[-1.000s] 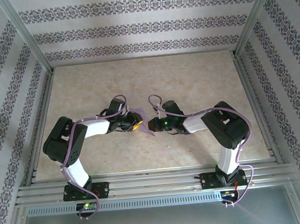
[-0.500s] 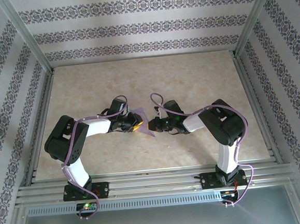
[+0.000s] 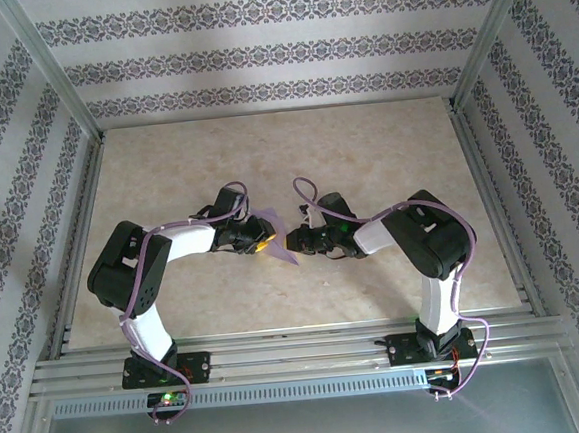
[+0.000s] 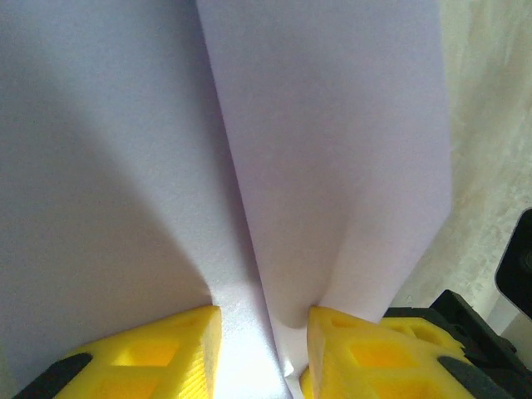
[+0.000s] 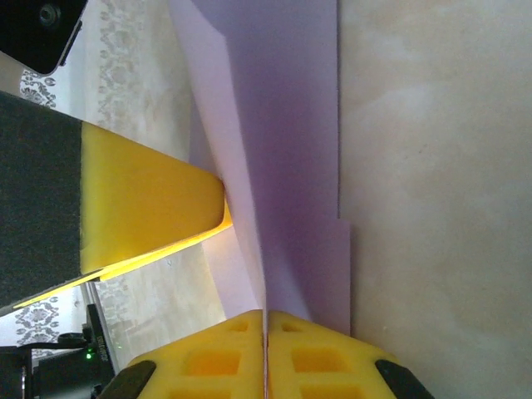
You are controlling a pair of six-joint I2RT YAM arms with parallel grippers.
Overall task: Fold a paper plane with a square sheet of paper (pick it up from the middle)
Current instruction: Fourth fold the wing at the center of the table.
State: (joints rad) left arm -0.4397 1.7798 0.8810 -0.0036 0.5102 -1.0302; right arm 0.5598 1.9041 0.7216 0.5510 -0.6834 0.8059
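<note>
Resting on the middle of the table (image 3: 365,150), the half-folded sheet of paper (image 5: 283,166) is pinched by the right gripper (image 5: 266,317), probably to steady it; the left gripper (image 4: 264,324), slightly spread, straddles its crease.

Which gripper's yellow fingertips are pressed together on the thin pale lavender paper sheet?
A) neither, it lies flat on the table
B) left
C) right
C: in the right wrist view the right gripper has its fingertips meeting on the pale lavender paper sheet, while the left gripper has its fingertips apart.
</note>
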